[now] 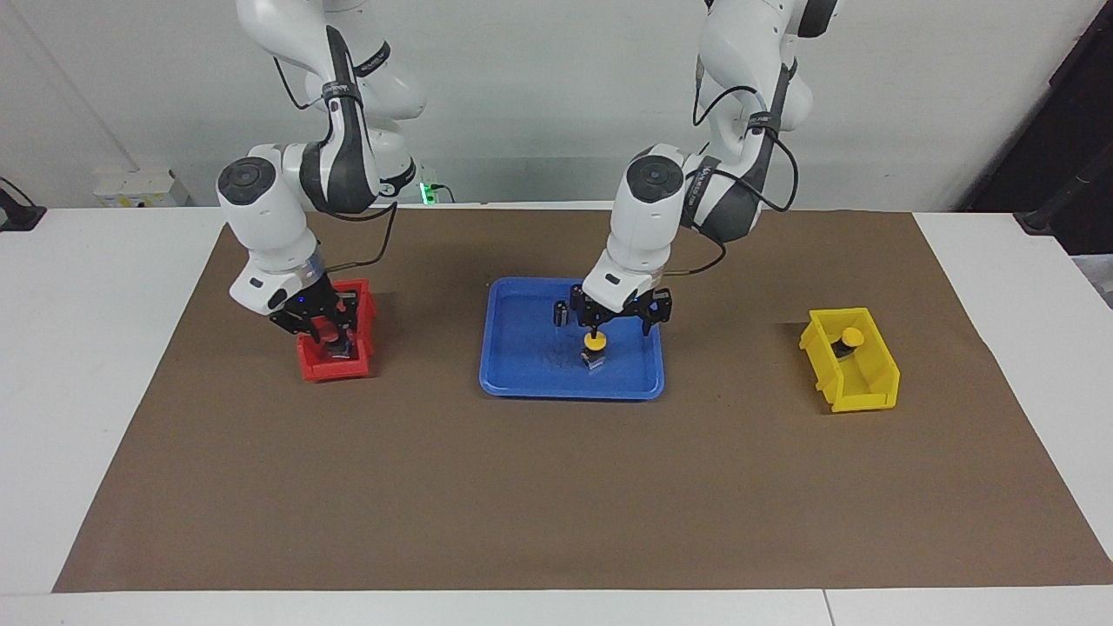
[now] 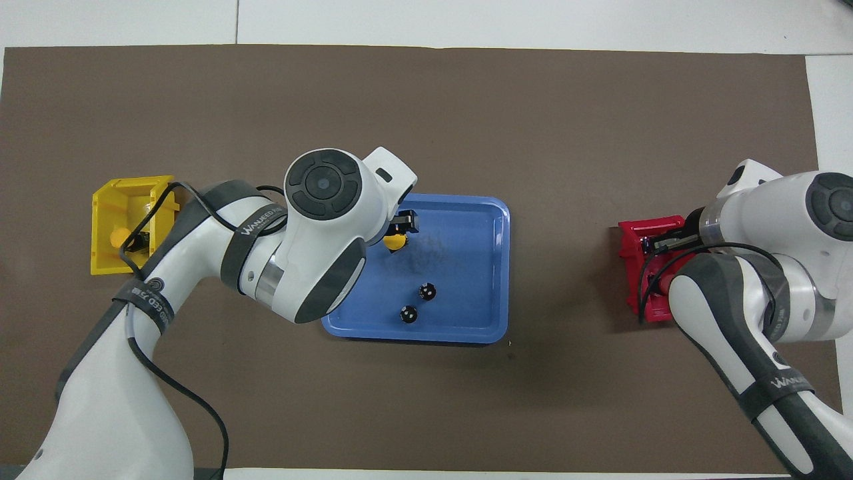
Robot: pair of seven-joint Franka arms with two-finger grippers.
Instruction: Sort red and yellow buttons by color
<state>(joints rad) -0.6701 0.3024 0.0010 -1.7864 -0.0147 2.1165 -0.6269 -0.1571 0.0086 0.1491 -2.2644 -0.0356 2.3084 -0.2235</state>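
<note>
A yellow button (image 1: 595, 342) stands in the blue tray (image 1: 530, 382); in the overhead view (image 2: 394, 243) my arm half covers it. My left gripper (image 1: 619, 327) is open just above that button, a little toward the left arm's end; its tip shows overhead (image 2: 404, 223). A second yellow button (image 1: 851, 338) lies in the yellow bin (image 1: 861, 396), also seen overhead (image 2: 120, 237). My right gripper (image 1: 323, 329) is down in the red bin (image 1: 335, 371), fingers closed around a red button (image 1: 335, 349). Another red button shows in the red bin, overhead.
Two plain dark cylinders (image 2: 427, 291) (image 2: 408, 314) stand in the tray nearer to the robots than the yellow button. The yellow bin (image 2: 106, 200) is at the left arm's end and the red bin (image 2: 630, 233) at the right arm's end of the brown mat (image 1: 556, 487).
</note>
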